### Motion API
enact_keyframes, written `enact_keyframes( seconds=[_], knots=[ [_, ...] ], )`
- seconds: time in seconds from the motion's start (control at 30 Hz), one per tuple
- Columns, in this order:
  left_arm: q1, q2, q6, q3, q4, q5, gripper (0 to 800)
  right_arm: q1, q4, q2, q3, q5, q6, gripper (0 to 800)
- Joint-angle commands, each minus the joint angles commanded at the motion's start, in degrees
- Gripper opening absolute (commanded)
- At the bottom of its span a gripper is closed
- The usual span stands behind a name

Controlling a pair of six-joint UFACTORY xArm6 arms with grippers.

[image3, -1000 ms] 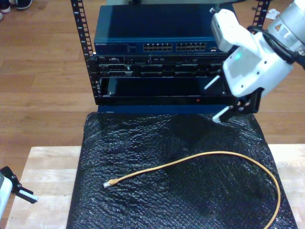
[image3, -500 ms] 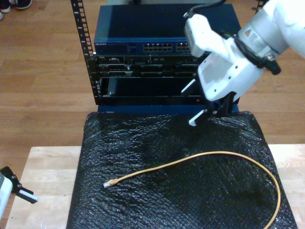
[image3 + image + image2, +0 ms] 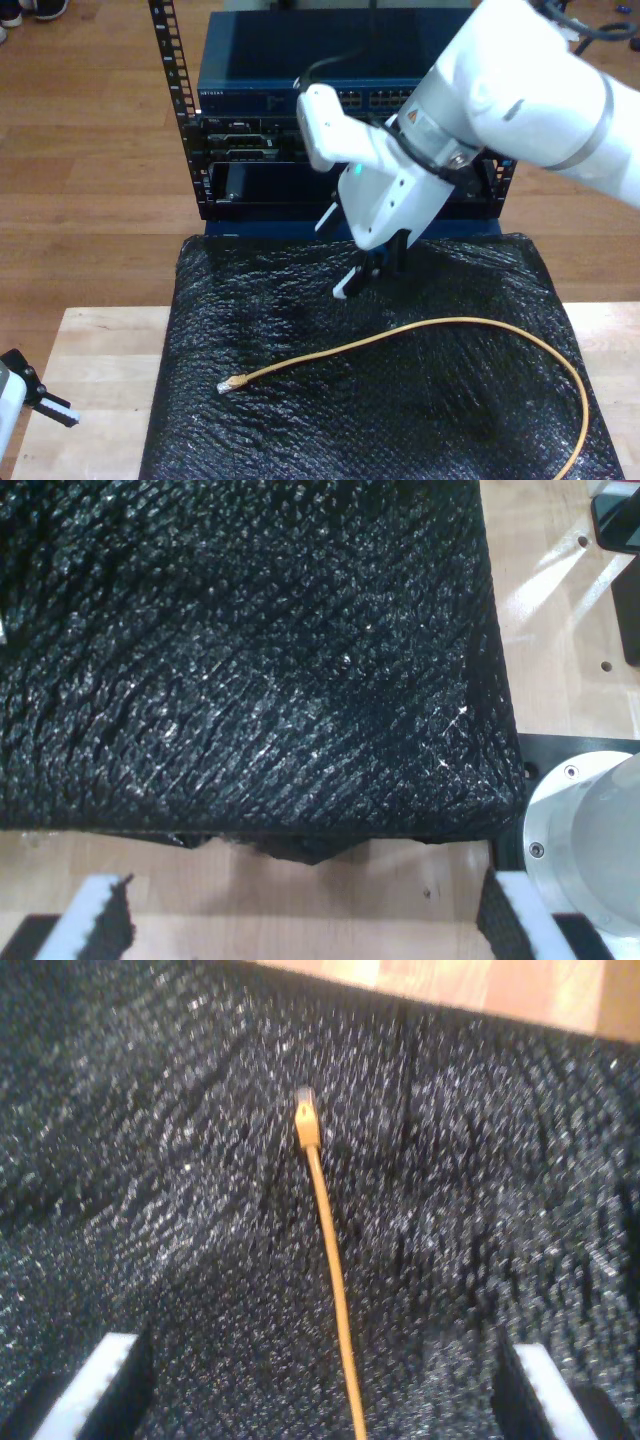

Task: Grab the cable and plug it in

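The orange-yellow cable (image 3: 400,335) lies loose in a long curve on the black bubble-wrap mat (image 3: 300,440). Its clear plug (image 3: 228,384) rests toward the exterior view's left. My second gripper (image 3: 334,254) hangs open above the mat's far middle, apart from the cable. In the second wrist view the cable (image 3: 330,1260) runs between its open fingers (image 3: 100,1385), the plug (image 3: 305,1110) lying farther ahead. My first gripper (image 3: 40,400) is open low at the exterior view's left edge, over bare wood; its fingers (image 3: 95,925) face the mat's edge (image 3: 300,820).
A dark equipment rack (image 3: 185,120) stands behind the mat, with a blue network switch (image 3: 250,98) and rows of ports (image 3: 385,98) on top. The wooden table (image 3: 100,350) shows on both sides of the mat. A round metal arm base (image 3: 590,840) stands by the mat's corner.
My second arm has swung from the exterior view's right toward its middle and come lower over the mat's far part. The cable and my first gripper have not moved.
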Motion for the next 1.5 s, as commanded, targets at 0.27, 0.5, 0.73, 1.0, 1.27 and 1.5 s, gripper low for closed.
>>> enact_keyframes(
  seconds=[0.27,0.5,0.73,1.0,1.27,1.5],
  knots=[
    [0.0,0.3,0.0,0.0,0.0,0.0,800,5.8,-2.0,3.2,0.5,-4.0,0.1,794],
    [0.0,0.3,0.0,0.0,0.0,0.0,800,11.5,-8.3,7.5,0.6,-7.7,2.5,796],
    [0.0,0.4,-0.1,0.0,0.0,-0.1,800,14.6,-11.1,9.6,1.2,-11.1,4.7,796],
    [0.0,0.4,-0.1,0.0,0.0,0.0,800,16.4,-18.1,12.6,1.2,-15.2,11.5,796],
    [0.0,0.4,-0.1,0.1,0.0,0.0,800,19.3,-25.0,15.0,1.3,-18.8,18.4,797],
    [0.0,0.4,-0.1,0.0,0.0,0.0,800,20.6,-26.8,16.0,1.3,-21.5,19.9,799]
  ],
)
